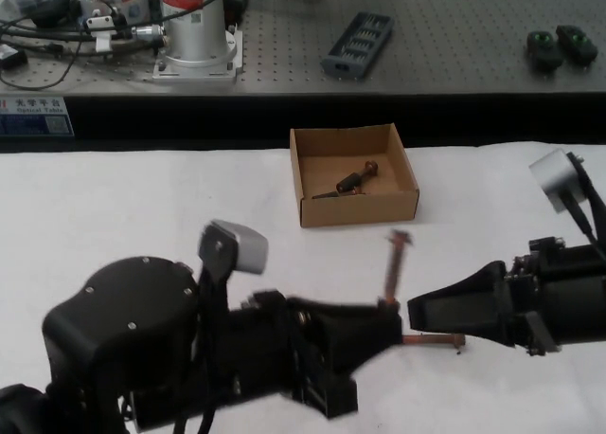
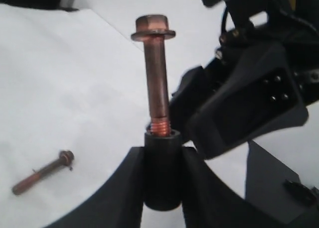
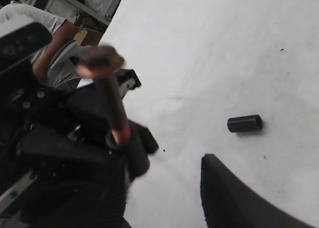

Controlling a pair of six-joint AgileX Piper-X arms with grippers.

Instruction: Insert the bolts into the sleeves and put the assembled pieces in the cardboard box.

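My left gripper (image 2: 162,156) is shut on an upright black sleeve (image 2: 162,180). A copper bolt (image 2: 155,78) stands in the sleeve's mouth, threaded end just inside and head up. From above, the bolt (image 1: 392,268) rises from the left gripper (image 1: 383,316) in front of the cardboard box (image 1: 312,211). My right gripper (image 1: 414,311) sits open just to the right of the bolt, not holding it. One of its fingers (image 3: 229,198) shows apart from the bolt (image 3: 110,96). An assembled piece (image 1: 357,180) lies in the box.
A loose bolt (image 1: 431,339) lies on the white cloth below the two grippers, also seen as the loose bolt (image 2: 42,171). A spare black sleeve (image 3: 244,123) lies on its side on the cloth. Behind the box runs the bench's dark edge (image 1: 284,112).
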